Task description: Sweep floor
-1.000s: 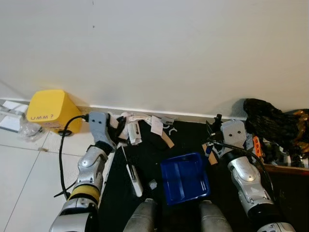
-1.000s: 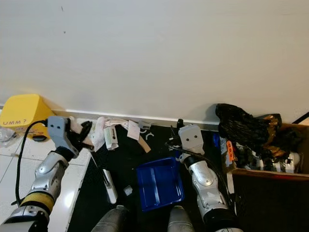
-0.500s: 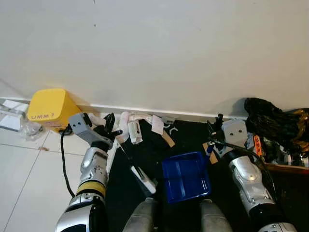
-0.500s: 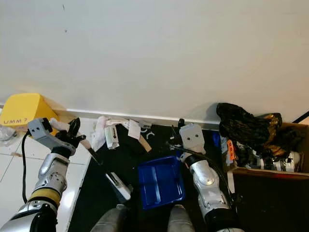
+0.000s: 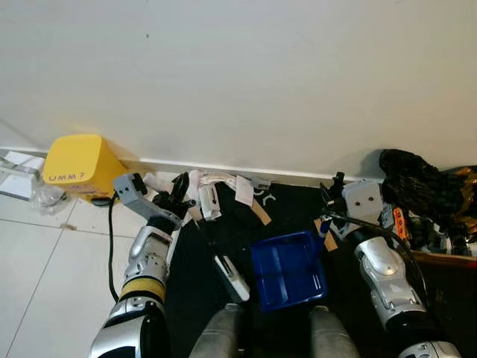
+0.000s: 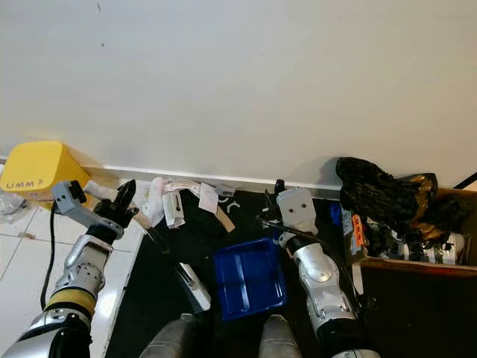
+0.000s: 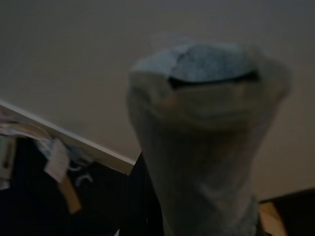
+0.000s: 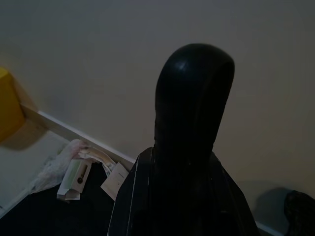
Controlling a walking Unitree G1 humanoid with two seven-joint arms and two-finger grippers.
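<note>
My left gripper (image 5: pixel 181 195) is clamped on the thin handle of the brush (image 5: pixel 231 277). The handle's long axis runs from my left fingers down and toward my feet, ending in the white brush head just beside the blue dustpan (image 5: pixel 288 269). My right gripper (image 6: pixel 273 200) sits beyond the dustpan's far right corner, and the right wrist view shows a dark handle rising between its fingers, so I judge it closed on the dustpan handle.

The litter (image 5: pixel 216 195), white paper scraps, a small carton and a brown strip, lies against the skirting board, just past my left fingers and up-left of the dustpan. The left arm is nearer to it. The coming stroke calls for moving the brush head from near my feet rightward to the dustpan.

Surface: a black mat (image 5: pixel 186 298) under me, pale floor tiles (image 5: pixel 45 261) to my left. Room: a plain white wall ahead, a yellow box (image 5: pixel 74 165) at the left corner, a black bag (image 5: pixel 417 190) over a carton at the right
</note>
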